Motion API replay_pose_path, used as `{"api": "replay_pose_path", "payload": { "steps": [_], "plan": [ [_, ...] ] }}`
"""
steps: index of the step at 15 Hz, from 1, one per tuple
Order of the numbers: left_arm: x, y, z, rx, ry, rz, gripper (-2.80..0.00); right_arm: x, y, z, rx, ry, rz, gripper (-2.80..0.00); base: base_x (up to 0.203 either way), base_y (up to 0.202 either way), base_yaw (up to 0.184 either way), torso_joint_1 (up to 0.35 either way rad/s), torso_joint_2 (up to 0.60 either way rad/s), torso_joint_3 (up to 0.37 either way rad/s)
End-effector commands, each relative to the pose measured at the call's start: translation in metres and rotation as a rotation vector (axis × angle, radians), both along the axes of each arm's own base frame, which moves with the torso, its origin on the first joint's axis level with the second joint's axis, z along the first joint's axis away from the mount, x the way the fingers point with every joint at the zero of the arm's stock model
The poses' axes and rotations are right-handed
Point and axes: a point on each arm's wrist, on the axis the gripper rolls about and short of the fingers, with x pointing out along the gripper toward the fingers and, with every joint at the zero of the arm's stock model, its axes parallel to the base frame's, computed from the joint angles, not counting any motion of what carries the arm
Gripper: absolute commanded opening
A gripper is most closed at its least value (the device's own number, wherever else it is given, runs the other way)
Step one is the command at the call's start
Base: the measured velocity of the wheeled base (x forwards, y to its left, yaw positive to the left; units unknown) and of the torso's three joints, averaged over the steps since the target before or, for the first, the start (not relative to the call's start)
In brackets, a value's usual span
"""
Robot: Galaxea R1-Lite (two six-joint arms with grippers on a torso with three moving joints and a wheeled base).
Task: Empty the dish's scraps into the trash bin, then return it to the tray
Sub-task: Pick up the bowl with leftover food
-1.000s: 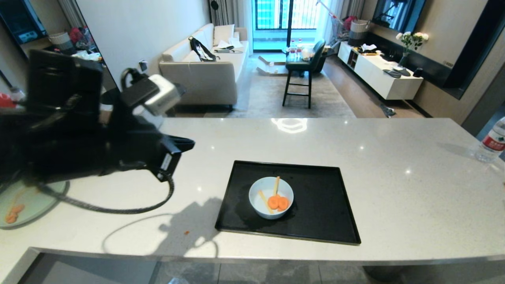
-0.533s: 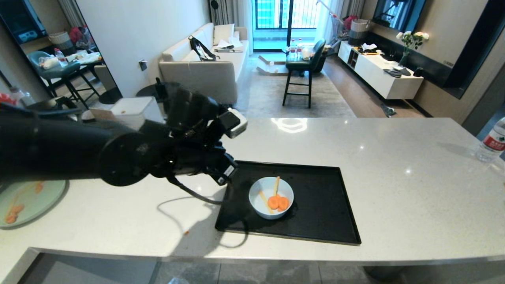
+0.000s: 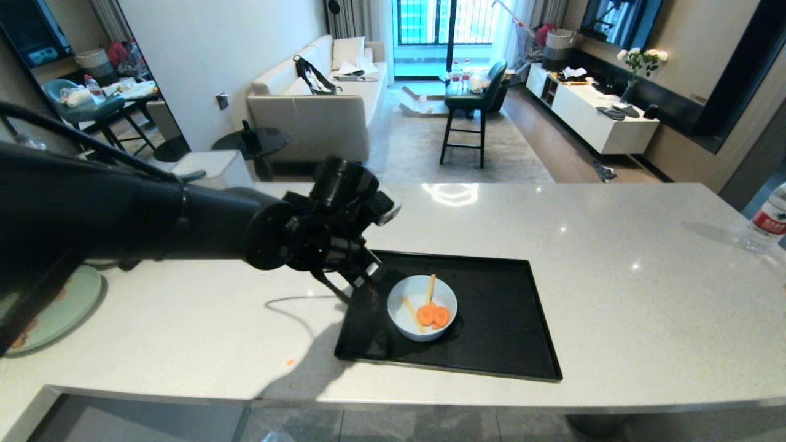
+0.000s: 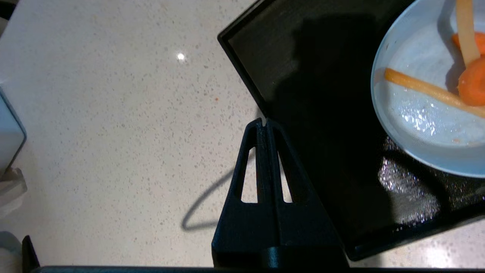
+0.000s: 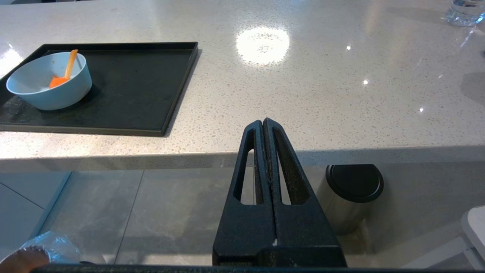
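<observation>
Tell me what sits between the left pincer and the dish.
Nothing but bare black tray. In the left wrist view the shut left pincer hangs at the tray's rim, and only empty tray floor separates it from the dish.

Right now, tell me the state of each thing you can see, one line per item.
dish: upright on the tray, scraps inside
scraps: still in the dish
tray: flat on the counter
left gripper: shut, empty, over the tray's edge
right gripper: shut, empty, above the counter
trash bin: bag-lined, on the floor
</observation>
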Motion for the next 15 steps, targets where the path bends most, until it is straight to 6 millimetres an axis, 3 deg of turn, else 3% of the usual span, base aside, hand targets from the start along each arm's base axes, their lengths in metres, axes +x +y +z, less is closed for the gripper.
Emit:
{"api": "replay_pose_path", "payload": {
  "steps": [1,4,7,15],
  "plan": [
    [0.003,-0.001,0.004,0.046,0.063,0.003,-2.8,0.0,0.0,0.0,0.0,-0.001,0.0,-2.8,0.0,0.0,0.0,0.0,0.0,0.0],
    [0.0,0.0,0.016,0.085,0.156,0.016,-2.8,0.0,0.0,0.0,0.001,-0.001,0.0,-2.8,0.0,0.0,0.0,0.0,0.0,0.0],
    [-0.008,-0.006,0.015,0.046,0.243,0.017,-2.8,0.0,0.0,0.0,0.0,-0.001,0.0,-2.8,0.0,0.0,0.0,0.0,0.0,0.0],
    [-0.02,-0.045,0.009,-0.021,0.264,-0.016,-2.8,0.0,0.0,0.0,0.001,-0.001,0.0,-2.8,0.0,0.0,0.0,0.0,0.0,0.0]
  ]
}}
